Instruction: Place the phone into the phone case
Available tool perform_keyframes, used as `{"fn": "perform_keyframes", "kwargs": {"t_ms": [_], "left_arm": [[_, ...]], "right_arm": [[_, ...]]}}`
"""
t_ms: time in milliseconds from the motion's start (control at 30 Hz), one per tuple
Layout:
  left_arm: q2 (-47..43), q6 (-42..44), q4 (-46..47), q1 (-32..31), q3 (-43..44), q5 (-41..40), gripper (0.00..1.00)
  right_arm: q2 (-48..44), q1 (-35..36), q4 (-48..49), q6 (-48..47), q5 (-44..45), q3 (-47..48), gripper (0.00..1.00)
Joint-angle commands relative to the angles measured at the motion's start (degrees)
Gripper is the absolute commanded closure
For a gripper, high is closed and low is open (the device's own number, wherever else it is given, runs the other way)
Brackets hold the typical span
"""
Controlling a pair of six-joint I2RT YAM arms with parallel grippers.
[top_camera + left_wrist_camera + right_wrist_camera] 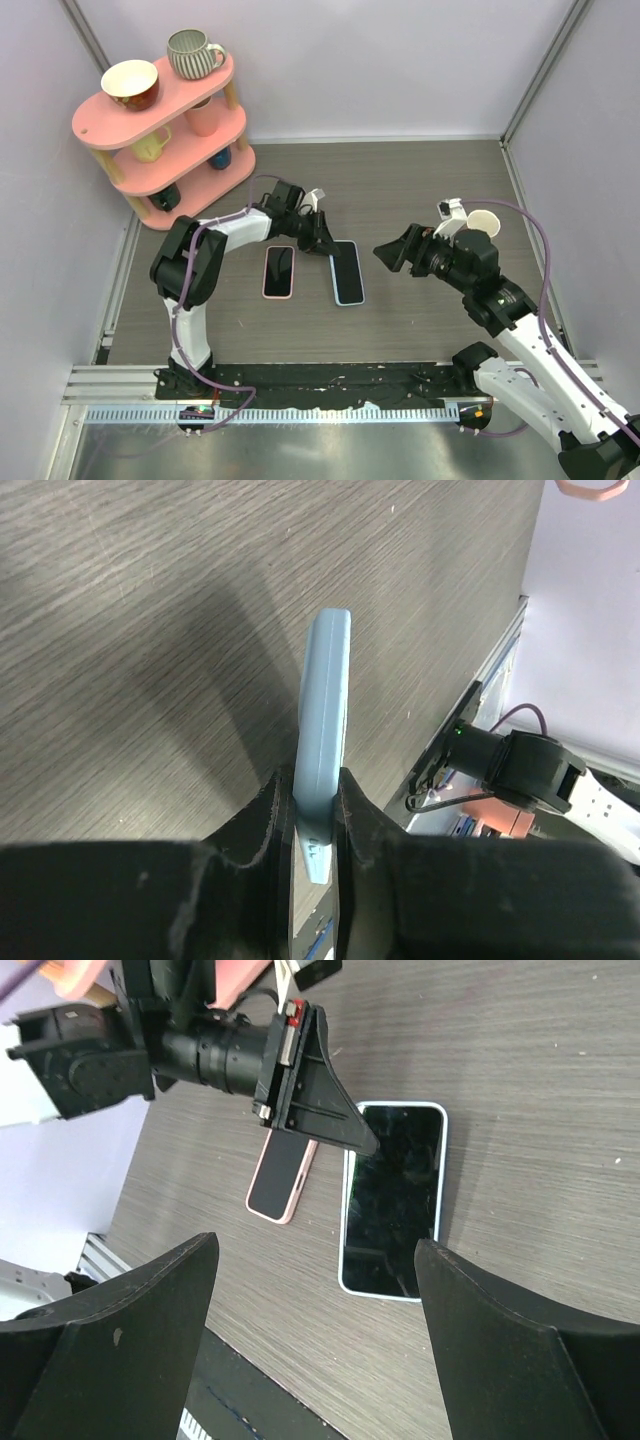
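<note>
Two black fingers (268,825) of the left tool (318,800) fill the bottom of the left wrist view. They are nipped narrow on the phone (325,720), which has a light-blue shell and shows edge-on between them. They pinch it across its thickness at one end, and the rest of it reaches away over the dark wood-grain counter (130,630). Its shadow falls on the boards toward 9 o'clock in that view.

From above, the phone sits near the middle of the counter, screen up and glossy black inside a pale blue rim. Its long axis runs roughly 12 to 6 o'clock. The left tool meets it at the 11 o'clock corner. I cannot tell whether the far end rests on the counter or is raised off it.

The phone case (279,272) lies flat just at the phone's 9 o'clock. It is pink-rimmed with a dark face, roughly parallel to the phone and separated from it by a narrow strip of counter. Nothing touches it.

The right tool (385,252) hangs near the phone's 3 o'clock with its jaws spread wide and nothing between them. In its own wrist view, the phone and the case both show in the gap between the two fingers.

At the counter's 10 o'clock corner stands a pink three-tier shelf (160,110). A striped mug (192,52) and a red-and-white cup (130,83) are on its top tier, and more cups are on the tiers below.
</note>
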Motion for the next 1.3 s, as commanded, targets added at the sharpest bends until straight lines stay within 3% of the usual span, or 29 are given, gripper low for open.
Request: {"fn": "perform_keyframes", "kwargs": {"t_ms": [0,200,500,600,667,733,767,867,933,967,1267], "left_arm": [[2.0,8.1,-10.0,0.2,4.3,-5.0,0.88],[2.0,9.6,-14.3,0.7,7.1,-9.4,0.63],[1.8,10.4,-15.4,1.3,7.9,-10.9,0.55],[0.6,11.0,-17.3,1.5,11.0,-10.5,0.48],[-0.9,11.2,-19.3,1.6,13.5,-10.7,0.43],[-4.7,11.3,-20.3,1.6,14.3,-12.0,0.39],[-6.4,11.3,-20.8,1.6,14.1,-12.3,0.28],[-14.2,11.3,-20.1,1.6,11.3,-14.3,0.14],[-20.9,11.5,-18.9,1.6,8.7,-15.6,0.09],[-23.3,11.9,-18.8,1.6,6.0,-16.5,0.01],[-46.8,15.1,-20.4,1.6,-11.3,-23.0,0.00]], "right_arm": [[0.4,-0.1,1.7,-1.4,0.1,-0.3,0.15],[0.4,-0.1,1.7,0.0,0.4,-4.0,0.21],[2.4,-0.1,4.5,1.9,-1.0,-7.6,0.34],[4.7,-0.1,6.3,2.3,-1.7,-9.7,0.44],[6.5,-0.1,8.3,3.0,-1.5,-11.0,0.60],[10.0,-0.1,11.7,4.4,-3.0,-12.7,0.78],[11.4,0.0,13.3,5.0,-3.8,-13.3,0.82],[17.7,0.6,19.4,6.8,-6.4,-14.9,0.95],[22.6,1.8,22.7,7.1,-6.7,-14.9,0.99],[24.4,2.2,23.5,7.2,-6.9,-14.6,0.99],[34.9,4.3,25.8,6.5,-4.9,-11.5,0.99]]}}
